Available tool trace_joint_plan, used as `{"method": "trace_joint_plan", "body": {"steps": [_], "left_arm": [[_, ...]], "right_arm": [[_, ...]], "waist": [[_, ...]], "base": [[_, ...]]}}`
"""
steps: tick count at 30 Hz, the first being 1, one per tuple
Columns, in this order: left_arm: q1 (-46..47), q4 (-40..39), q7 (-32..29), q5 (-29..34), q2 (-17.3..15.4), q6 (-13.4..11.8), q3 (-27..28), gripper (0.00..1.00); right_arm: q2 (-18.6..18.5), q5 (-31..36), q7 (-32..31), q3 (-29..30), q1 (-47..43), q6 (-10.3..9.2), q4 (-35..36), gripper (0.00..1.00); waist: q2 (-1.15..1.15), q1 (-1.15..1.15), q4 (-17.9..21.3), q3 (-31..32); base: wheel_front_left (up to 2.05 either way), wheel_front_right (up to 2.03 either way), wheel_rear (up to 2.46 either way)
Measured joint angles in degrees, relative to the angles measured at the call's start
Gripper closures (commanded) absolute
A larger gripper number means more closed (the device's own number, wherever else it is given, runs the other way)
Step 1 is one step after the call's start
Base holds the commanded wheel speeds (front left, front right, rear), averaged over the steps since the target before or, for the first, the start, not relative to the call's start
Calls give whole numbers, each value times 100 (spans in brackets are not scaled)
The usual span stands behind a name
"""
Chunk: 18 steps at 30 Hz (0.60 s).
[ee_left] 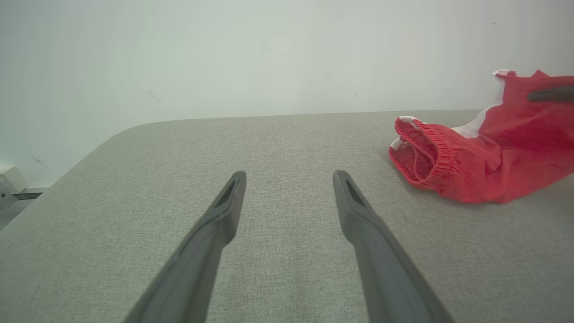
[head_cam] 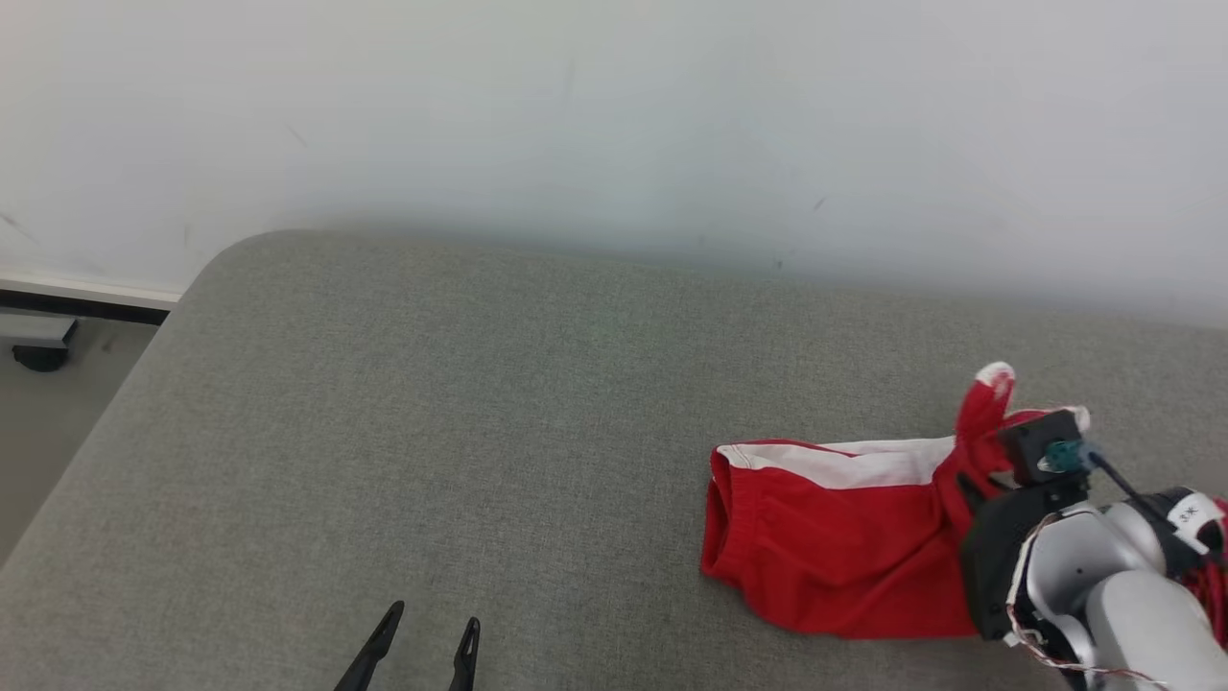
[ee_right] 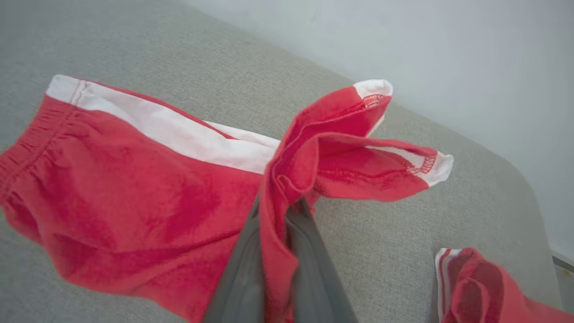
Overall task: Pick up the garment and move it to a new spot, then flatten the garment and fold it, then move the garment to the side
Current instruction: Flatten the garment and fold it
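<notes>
Right wrist view gives you the clearest read: your right hand [ee_right: 278, 206] has its two dark fingers pinched together on a bunched fold of the garment [ee_right: 134, 193], a pair of red shorts with a white side stripe. The pinch sits at the leg end, and both white-tipped leg hems [ee_right: 372, 89] stick up and out past the fingertips, clear of the surface.

From that grip the shorts run away to the left. The elastic waistband [head_cam: 724, 509] and most of the red cloth lie on the grey cloth-covered table [head_cam: 480, 403], at its right side and toward the near edge. The cloth is rumpled and the waistband gapes open.

A second bit of red-and-white cloth [ee_right: 475, 287] shows low beside your right arm. You cannot tell from these views whether it belongs to the same shorts.

Your left hand [ee_left: 289, 179] is well apart to the left, low over bare table, fingers spread wide and holding nothing.

By my judgement you are in the first step. The grasp is made, but the garment is only partly raised. Carrying it to a new spot, flattening, folding and setting it aside all remain.
</notes>
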<state>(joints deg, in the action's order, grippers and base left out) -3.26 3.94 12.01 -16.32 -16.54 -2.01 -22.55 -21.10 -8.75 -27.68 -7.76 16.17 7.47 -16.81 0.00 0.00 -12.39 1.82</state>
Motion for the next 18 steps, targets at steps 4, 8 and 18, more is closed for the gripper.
{"method": "trace_joint_plan", "body": {"steps": [4, 8, 18], "left_arm": [[-10, 3, 0, -33, 8, 0, -27, 0], [4, 13, -1, -41, 27, 34, -89, 0], [117, 101, -1, -62, 83, 81, -198, 0]], "right_arm": [[81, -130, -164, -615, 104, 0, 103, 100], [369, -255, -289, -1183, 440, 0, -203, 100], [929, -616, -98, -1960, 1033, 0, -1369, 100]], "waist": [[0, 0, -14, 9], [0, 0, -77, -27], [0, 0, -486, -112]], "base": [[0, 0, 0], [0, 0, 0], [0, 0, 0]]}}
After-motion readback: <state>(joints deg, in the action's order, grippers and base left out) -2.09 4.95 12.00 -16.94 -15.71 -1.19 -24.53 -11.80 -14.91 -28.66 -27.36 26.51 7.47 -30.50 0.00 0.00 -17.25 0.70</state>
